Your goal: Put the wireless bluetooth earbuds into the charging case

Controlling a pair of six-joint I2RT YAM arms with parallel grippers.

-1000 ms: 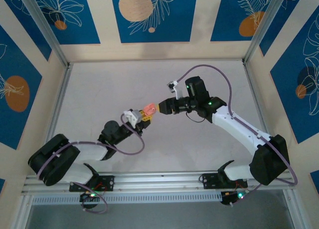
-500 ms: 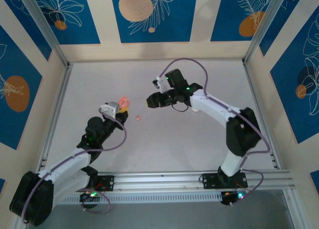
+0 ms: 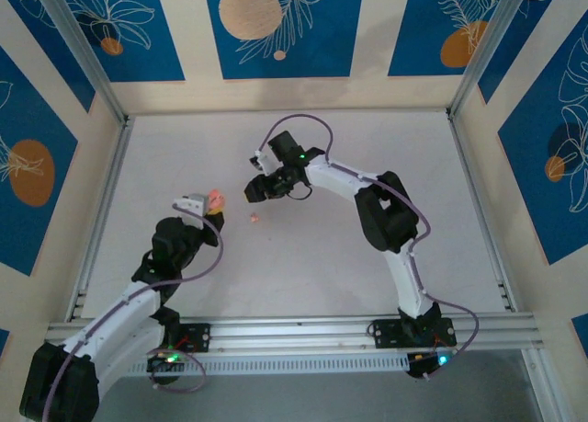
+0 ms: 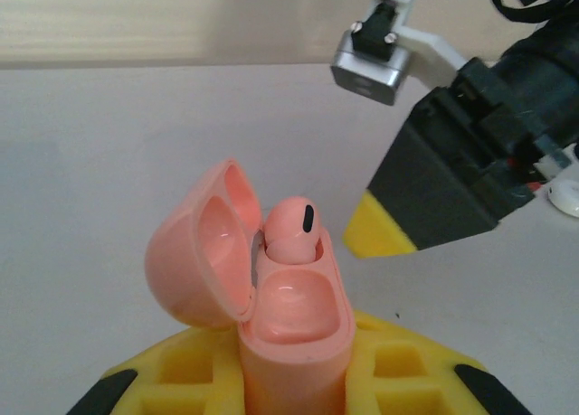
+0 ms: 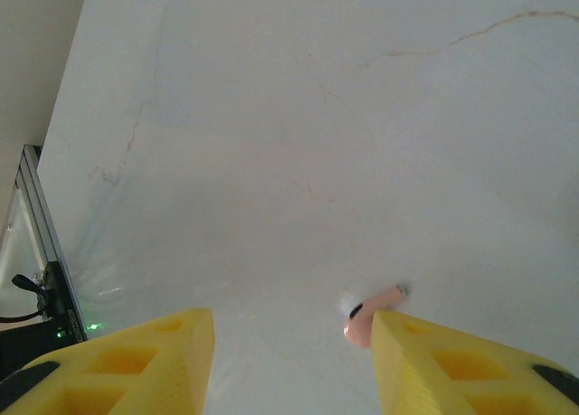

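My left gripper [image 3: 209,207] is shut on the charging case [image 3: 216,199], a salmon-pink case held upright between yellow pads [image 4: 172,379]. Its lid [image 4: 194,252] hangs open to the left. One earbud [image 4: 291,227] sits in the far slot, while the near slot [image 4: 294,297] is empty. The other earbud [image 3: 255,219] lies on the table to the right of the case. My right gripper [image 3: 250,190] hovers open just above that earbud [image 5: 366,317], which lies against the inner edge of the right finger [image 5: 452,370]. The left finger [image 5: 136,365] stands well apart.
The white table [image 3: 303,256] is ringed by aluminium rails [image 3: 101,211] and patterned blue walls. A small white object [image 4: 568,196] lies on the table beyond the right gripper body [image 4: 452,171], which hangs close behind the case.
Both arms swung left. The right gripper left the case and came over the loose earbud. The left gripper carried the case left.
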